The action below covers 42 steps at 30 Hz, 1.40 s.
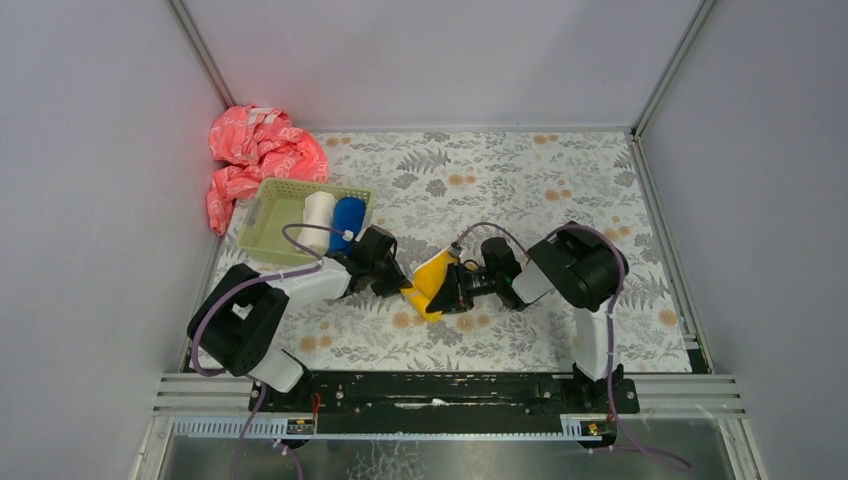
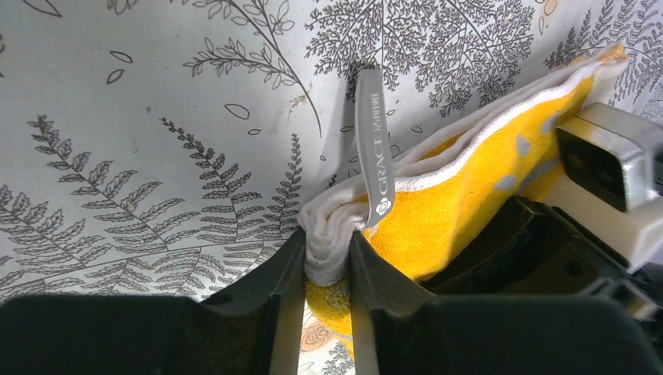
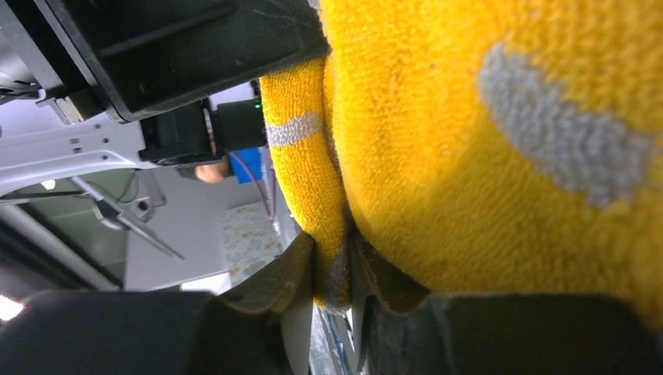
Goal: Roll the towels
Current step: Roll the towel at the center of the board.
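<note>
Left claw (image 2: pixel 327 248), right claw (image 3: pixel 332 251): narrow pinch.

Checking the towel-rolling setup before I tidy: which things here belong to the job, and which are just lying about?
Job: yellow towel, white towel, blue towel, basket holding those two.
Lying about: pink patterned cloth.

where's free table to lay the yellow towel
Widest bare stretch: the far table, from the basket across to the right wall. Also the near strip in front of the yellow towel. Crowded: the centre, where both jaws hold it, and the back-left corner with the pink cloth.
</note>
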{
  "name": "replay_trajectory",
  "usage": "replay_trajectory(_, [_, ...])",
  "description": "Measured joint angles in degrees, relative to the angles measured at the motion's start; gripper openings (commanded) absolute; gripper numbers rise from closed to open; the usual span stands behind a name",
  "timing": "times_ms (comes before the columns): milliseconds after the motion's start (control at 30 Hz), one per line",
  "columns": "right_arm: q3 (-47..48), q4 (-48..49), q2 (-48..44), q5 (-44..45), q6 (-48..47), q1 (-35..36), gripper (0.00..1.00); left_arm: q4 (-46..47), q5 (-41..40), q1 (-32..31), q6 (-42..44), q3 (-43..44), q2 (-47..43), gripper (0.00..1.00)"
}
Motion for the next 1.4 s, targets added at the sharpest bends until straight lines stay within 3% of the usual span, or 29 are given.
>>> replay_trajectory(167, [2.8, -22.4, -9.9, 5.4, -13.5, 0.2, 0.55, 0.4, 0.5, 0.0, 0.2, 0.0, 0.3, 0.16])
replay_trajectory(333, [7.3, -43.6, -20.8, 16.8, -27.9, 3.0, 0.61, 0.2, 0.5, 0.0, 0.8, 0.1, 0.3, 0.16])
replay_trajectory(500, [13.3, -58.8, -30.3, 33.0, -40.2, 11.7, 0.61, -0.2, 0.5, 0.0, 1.2, 0.4, 0.3, 0.15])
replay_trajectory(800, [15.8, -63.6, -32.2, 53.3, -50.8, 26.0, 0.58, -0.3, 0.5, -0.1, 1.2, 0.4, 0.3, 0.16])
replay_trajectory(1200, [17.7, -64.5, -21.9, 64.6, -55.0, 30.3, 0.52, -0.5, 0.2, -0.4, 1.2, 0.5, 0.3, 0.16])
replay_trajectory(1300, [19.0, -65.3, -20.3, 66.2, -55.3, 30.6, 0.43, -0.5, 0.1, -0.4, 1.2, 0.5, 0.3, 0.18])
replay_trajectory(1400, [20.4, -66.5, -19.0, 68.3, -55.6, 30.8, 0.2, -1.0, -0.2, -0.4, 1.2, 0.6, 0.2, 0.21])
